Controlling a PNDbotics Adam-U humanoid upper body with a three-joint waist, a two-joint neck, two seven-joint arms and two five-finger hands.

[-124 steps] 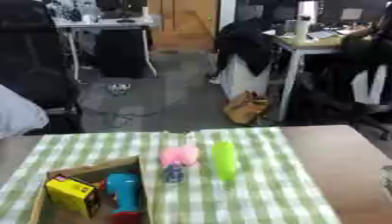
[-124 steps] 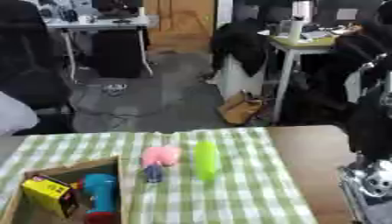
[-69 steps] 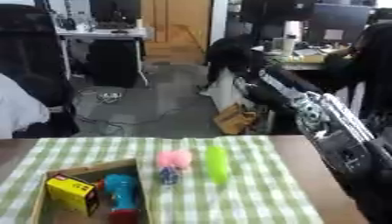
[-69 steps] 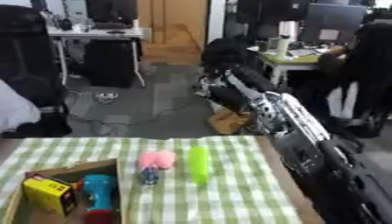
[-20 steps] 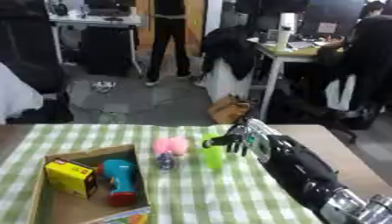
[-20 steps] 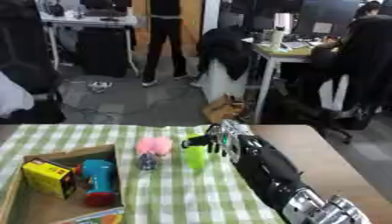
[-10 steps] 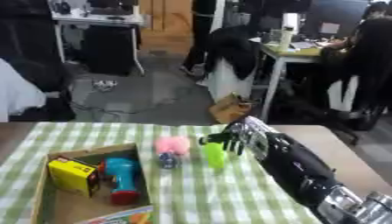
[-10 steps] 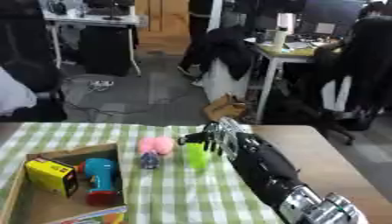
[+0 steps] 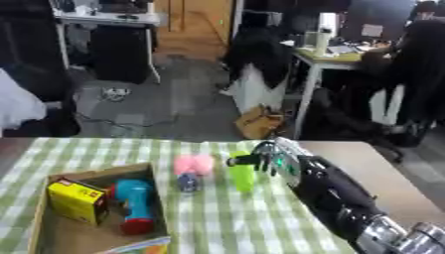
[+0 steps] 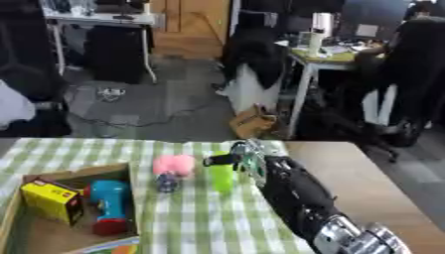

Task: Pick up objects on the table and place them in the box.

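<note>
Nearest us, the cardboard box [image 9: 52,208] already holds a yellow carton [image 9: 76,200] and a blue and red toy [image 9: 132,206], so we judge the task partly done. Beyond it on the checked counter [image 9: 217,218], a pink toy with a dark piece [image 9: 191,171] and a green cup [image 9: 243,171] wait outside the box. Our right hand [image 9: 265,158] reaches the cup's top with fingers open at its rim, though we cannot tell whether they pinch it.

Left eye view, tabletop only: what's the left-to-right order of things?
Yellow box → blue and red toy, both inside the cardboard box → pink fuzzy toy → green bottle → right hand, fingers at the bottle's top.
</note>
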